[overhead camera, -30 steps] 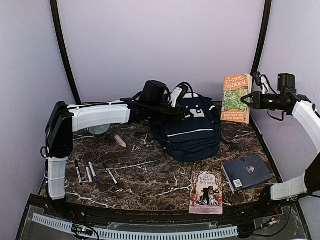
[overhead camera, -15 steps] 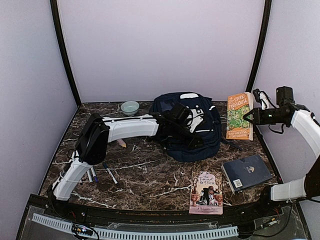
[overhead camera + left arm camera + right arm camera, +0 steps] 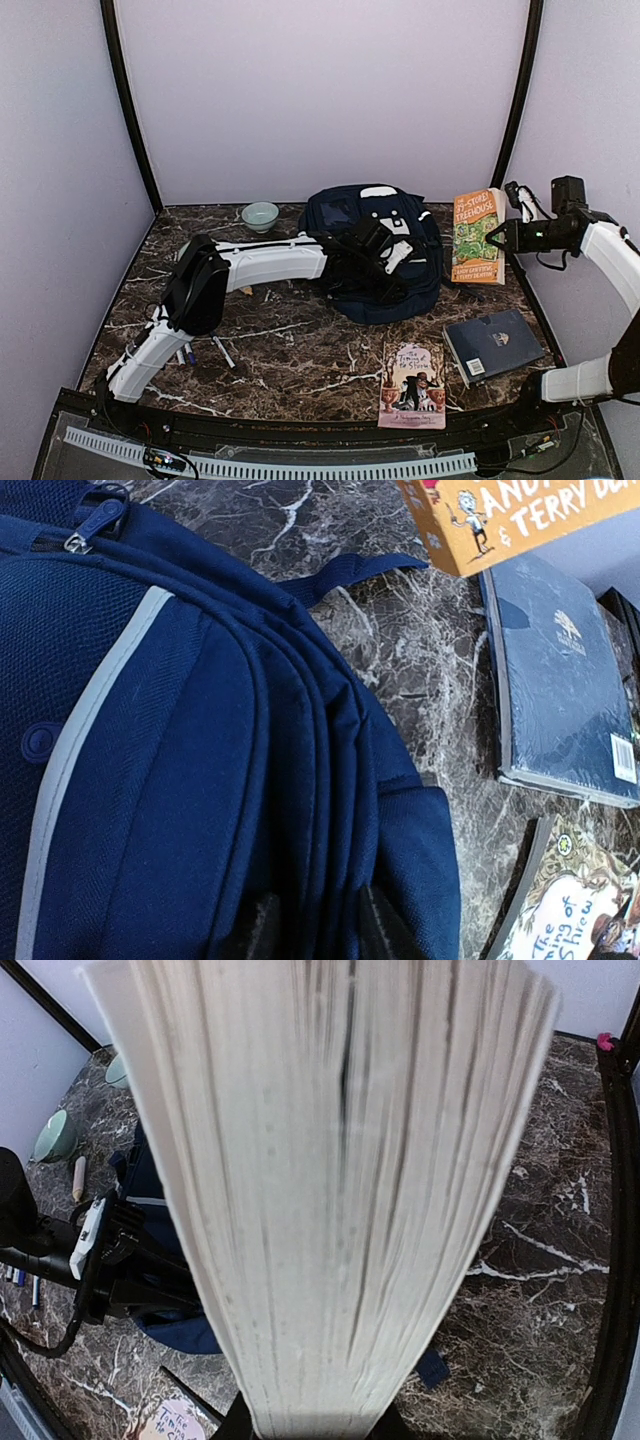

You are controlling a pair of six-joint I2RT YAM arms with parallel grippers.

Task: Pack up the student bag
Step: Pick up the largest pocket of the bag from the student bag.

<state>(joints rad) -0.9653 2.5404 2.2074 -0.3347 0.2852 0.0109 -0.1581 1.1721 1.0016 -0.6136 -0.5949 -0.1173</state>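
Marble table [image 3: 300,350]: student bag [image 3: 395,300] lies centre-back, no opening visible, nothing seen packed. Right gripper [image 3: 497,237] clamps orange book [image 3: 476,235] upright beside it. Left gripper [image 3: 318,930] sits on bag fabric, grip cannot be told. Dark hardcover [image 3: 493,345], paperback [image 3: 412,385] and pens [image 3: 222,352] lie unpacked

Bowl [image 3: 260,214], navy hardcover [image 3: 495,345], illustrated paperback [image 3: 413,385] on marble table [image 3: 300,350]

On the table [image 3: 300,350], centre rear: student bag [image 3: 400,295], lying flat, with the left gripper [image 3: 318,930] down on its front part. Behind and left of it, near the back wall and apart from it: bowl [image 3: 260,214]. Just right of the bag: upright book [image 3: 476,235], with the right gripper [image 3: 497,236] clamped at its right edge. Front right, flat: closed book [image 3: 493,345]. Near edge, just left of that and before the bag: paperback [image 3: 413,385]. Front left, partly under the left arm: pens [image 3: 222,352].
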